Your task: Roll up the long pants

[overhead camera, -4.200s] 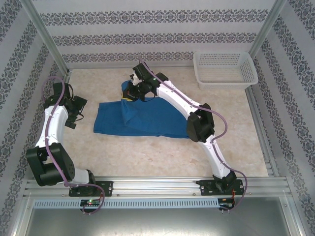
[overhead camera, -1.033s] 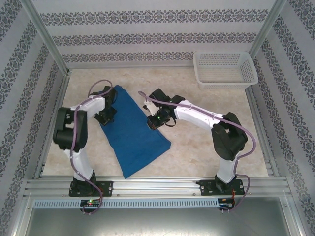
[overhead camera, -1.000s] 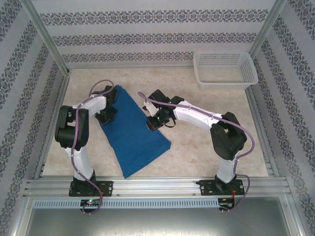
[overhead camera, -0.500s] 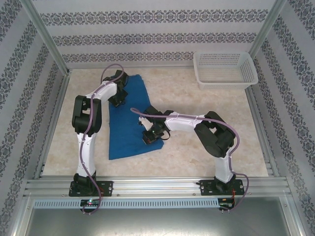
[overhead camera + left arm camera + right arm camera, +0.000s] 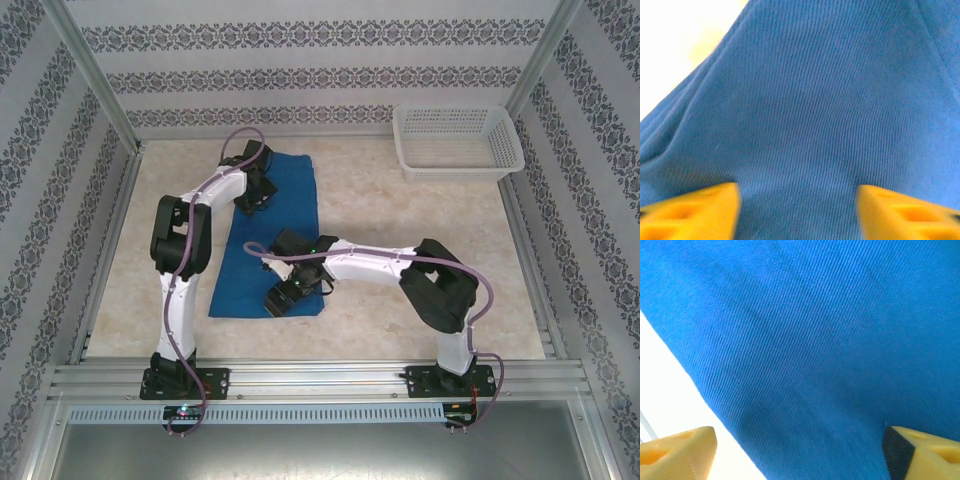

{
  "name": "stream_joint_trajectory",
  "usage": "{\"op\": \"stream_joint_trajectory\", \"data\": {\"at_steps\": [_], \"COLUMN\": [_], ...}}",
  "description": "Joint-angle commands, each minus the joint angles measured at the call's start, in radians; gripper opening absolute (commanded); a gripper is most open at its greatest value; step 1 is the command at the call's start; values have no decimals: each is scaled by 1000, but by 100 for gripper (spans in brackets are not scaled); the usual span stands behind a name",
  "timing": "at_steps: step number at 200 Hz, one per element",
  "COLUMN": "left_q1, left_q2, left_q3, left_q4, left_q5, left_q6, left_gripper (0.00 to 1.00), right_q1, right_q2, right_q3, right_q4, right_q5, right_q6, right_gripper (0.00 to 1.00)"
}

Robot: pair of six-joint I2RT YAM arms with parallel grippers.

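Over the long pants [image 5: 240, 285], left fingers [image 5: 690, 210] wide apart, right fingers [image 5: 675, 450] likewise, seemingly holding nothing

The left arm [image 5: 176, 300] and right arm [image 5: 365, 266] share white tubular links, bulky black joint housings and black base plates [image 5: 180, 381], each trailed by a looping purple cable [image 5: 244, 132], while the left claw [image 5: 798, 212] and right claw [image 5: 800, 452] carry blocky yellow-orange fingers [image 5: 690, 212] with shallow recessed pockets.

The work area is being enclosed by walls [image 5: 300, 75] papered in grey floral bands and framed by aluminium posts [image 5: 95, 85]. A marbled beige tabletop [image 5: 400, 300] is being evenly lit. A white mesh basket [image 5: 460, 166] is being kept in its far right corner.
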Motion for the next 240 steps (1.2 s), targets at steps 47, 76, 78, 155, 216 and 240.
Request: {"op": "stream_joint_trajectory", "data": {"at_steps": [47,76,78,155,216,240], "left_q1": [29,7,1,-201,-209,-223], "left_q2": [-574,-907,-934,-1497,-1212,-1098], "left_q3": [-412,-801,-826,-1240,-1107,-1032], "left_q4": [-68,-10,-7,-118,-94,-156], "left_q5": [-65,-56,-60,-149,-117,-100], "left_q6": [-41,-212,-223,-522,-298,-178], "left_gripper": [100,100,100,98,100,100], "right_q1": [94,114,115,137,140,139], "right_q2": [-217,-214,-211,-128,-187,-199], "right_q3": [-136,-236,-238,-175,-202,-218], "right_q4": [-32,53,57,59,67,85], "right_q5": [420,485,490,499,483,456], "right_q6": [-205,-239,-244,-334,-318,-285], "right_gripper": [88,87,87,87,87,87]}}
